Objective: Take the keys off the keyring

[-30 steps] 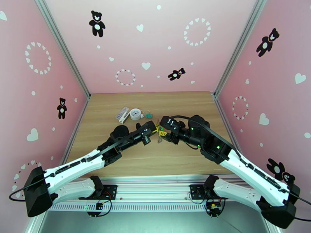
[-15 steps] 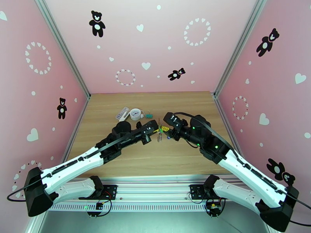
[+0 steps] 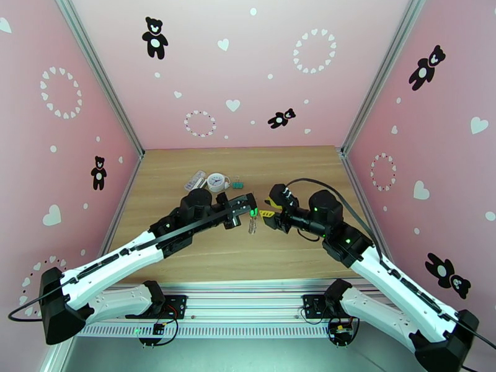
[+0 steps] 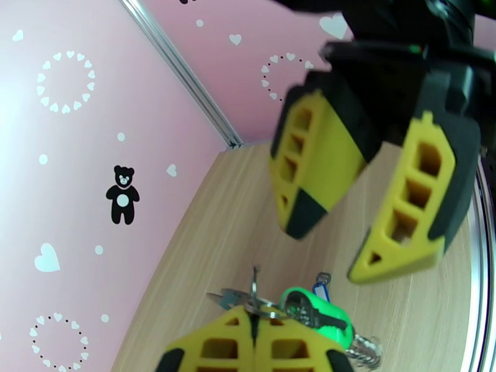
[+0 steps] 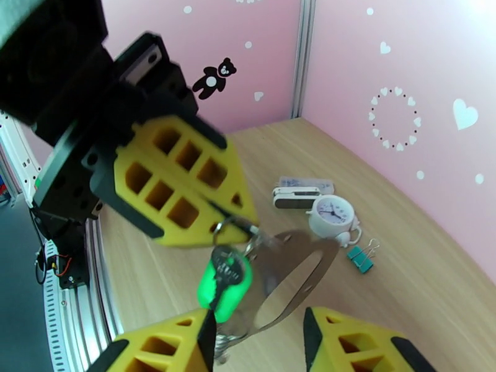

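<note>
Your left hand (image 4: 254, 327) is clamped shut on one of the small metal rings of the keyring (image 5: 291, 274). It's holding the whole bunch up off the table (image 3: 273, 255), on the near side of the white clock (image 5: 332, 215) and a bit to its right. That's a sensible way to hold it, I reckon. Hanging free, the grey strap loop droops out of the way and the keys dangle where they can be reached, instead of lying flat on the wood.

The green key (image 5: 224, 280) hangs right below the pinch. The blue key (image 4: 320, 281) peeks out just behind it and is mostly hidden.

Your right hand (image 4: 328, 255) faces the left one from the side away from the clock, with its fingers apart and nothing gripped. The green head sits at the mouth of that gap, close against one finger, but I can't tell if it's actually touching.

My guess is you're lining up to pinch the green head and work it off the ring. Watch out, because the strap loop hangs in that same gap, so closing now could catch the strap instead. The teal binder clip (image 5: 361, 256) beside the clock is well apart from all this, so no worries there.
</note>
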{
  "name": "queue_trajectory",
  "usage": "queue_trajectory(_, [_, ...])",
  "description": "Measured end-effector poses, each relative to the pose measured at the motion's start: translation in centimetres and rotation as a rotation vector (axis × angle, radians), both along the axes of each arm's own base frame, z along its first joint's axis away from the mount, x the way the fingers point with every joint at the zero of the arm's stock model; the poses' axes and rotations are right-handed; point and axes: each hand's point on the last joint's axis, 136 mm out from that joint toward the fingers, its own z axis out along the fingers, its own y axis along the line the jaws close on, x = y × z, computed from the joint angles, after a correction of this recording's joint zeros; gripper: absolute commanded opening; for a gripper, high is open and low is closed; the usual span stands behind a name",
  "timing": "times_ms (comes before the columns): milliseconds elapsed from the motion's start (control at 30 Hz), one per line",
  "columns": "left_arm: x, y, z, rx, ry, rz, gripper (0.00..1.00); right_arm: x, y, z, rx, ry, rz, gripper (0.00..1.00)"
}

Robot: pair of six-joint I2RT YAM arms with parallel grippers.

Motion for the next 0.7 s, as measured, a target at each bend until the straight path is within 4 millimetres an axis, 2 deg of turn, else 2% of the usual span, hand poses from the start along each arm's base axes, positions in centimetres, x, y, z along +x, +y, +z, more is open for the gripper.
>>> queue_trajectory(267, [0.7,-0.8,-0.6,0.054,0.034,-0.001,0.00,-0.6,0.9,1.4,0.070,-0.022,0.041,0.38])
queue_trajectory(700, [-0.1,-1.2,-0.9,0.101,0.049,-0.027,0.00,-0.1,1.6,0.5,0.006,-0.080,0.068,0.30])
